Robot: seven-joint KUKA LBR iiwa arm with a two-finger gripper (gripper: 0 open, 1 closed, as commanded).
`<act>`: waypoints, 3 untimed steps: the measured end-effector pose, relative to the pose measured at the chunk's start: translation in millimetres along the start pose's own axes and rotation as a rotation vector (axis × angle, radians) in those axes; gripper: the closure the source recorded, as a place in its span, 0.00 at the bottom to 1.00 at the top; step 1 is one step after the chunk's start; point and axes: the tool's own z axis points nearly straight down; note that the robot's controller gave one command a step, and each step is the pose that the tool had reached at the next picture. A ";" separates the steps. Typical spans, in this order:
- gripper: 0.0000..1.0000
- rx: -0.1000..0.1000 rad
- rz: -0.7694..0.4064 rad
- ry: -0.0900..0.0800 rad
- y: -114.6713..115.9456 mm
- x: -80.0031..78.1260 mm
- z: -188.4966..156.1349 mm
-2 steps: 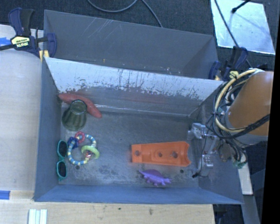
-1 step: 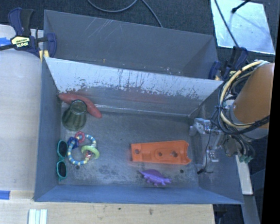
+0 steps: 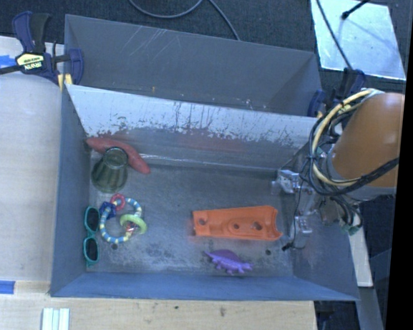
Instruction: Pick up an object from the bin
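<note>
- Orange holed plate (image 3: 236,223) lies flat on the bin floor
- hand (image 3: 295,237) just beside the plate's right end, likely to take it; apart or together, cannot tell

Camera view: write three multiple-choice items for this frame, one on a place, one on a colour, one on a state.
1. Where in the grey metal bin is the tool?
A. In the far left corner
B. By the right end of the flat orange plastic block with holes
C. Against the middle of the back wall

2. What colour is the small toy animal in front of that block?
A. Yellow
B. Purple
C. White

3. How does the orange block lie?
A. Flat on the floor
B. Propped upright against the back wall
C. Lifted clear of the floor

Key: 1 B, the tool hangs just off the block's right end. 2 B, its body is purple all over. 3 A, its broad holed face looks up from the floor.
</note>
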 end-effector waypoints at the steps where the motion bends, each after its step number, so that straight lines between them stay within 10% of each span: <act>1: 0.00 -0.003 -0.038 0.009 25.4 -7.2 63.5; 2: 1.00 0.001 -0.434 -0.004 49.7 5.0 112.5; 3: 1.00 0.001 -0.434 -0.005 49.7 4.9 112.4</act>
